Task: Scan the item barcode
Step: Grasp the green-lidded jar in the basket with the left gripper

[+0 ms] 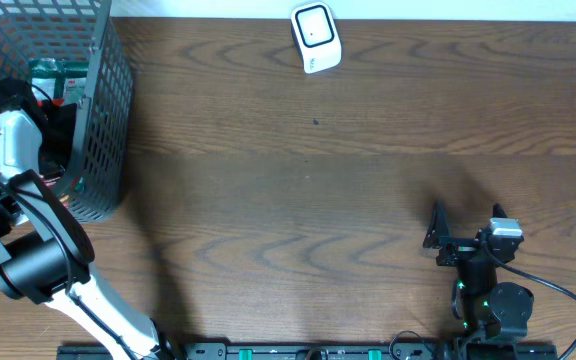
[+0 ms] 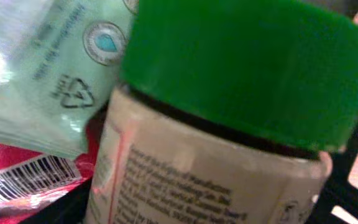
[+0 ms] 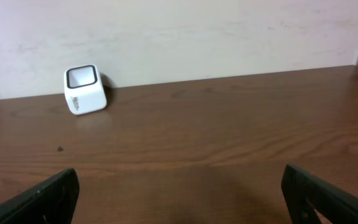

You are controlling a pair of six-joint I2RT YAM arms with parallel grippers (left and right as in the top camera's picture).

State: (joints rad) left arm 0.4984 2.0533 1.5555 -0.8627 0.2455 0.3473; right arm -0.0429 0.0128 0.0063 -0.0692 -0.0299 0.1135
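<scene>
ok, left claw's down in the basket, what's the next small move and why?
Probably close the left claw on the red barcoded packet: it shows in the wrist view at close range inside the basket, and the scanner sits far across the table.

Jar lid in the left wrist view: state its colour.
The jar lid is bright green, shown best in the left wrist view.

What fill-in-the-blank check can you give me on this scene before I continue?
The jar in the left wrist view has a lid coloured ____. The white scanner stands on the table, outside the mesh ____. The right gripper holds nothing; its jaws stand ____.
Missing: green; basket; open.
</scene>
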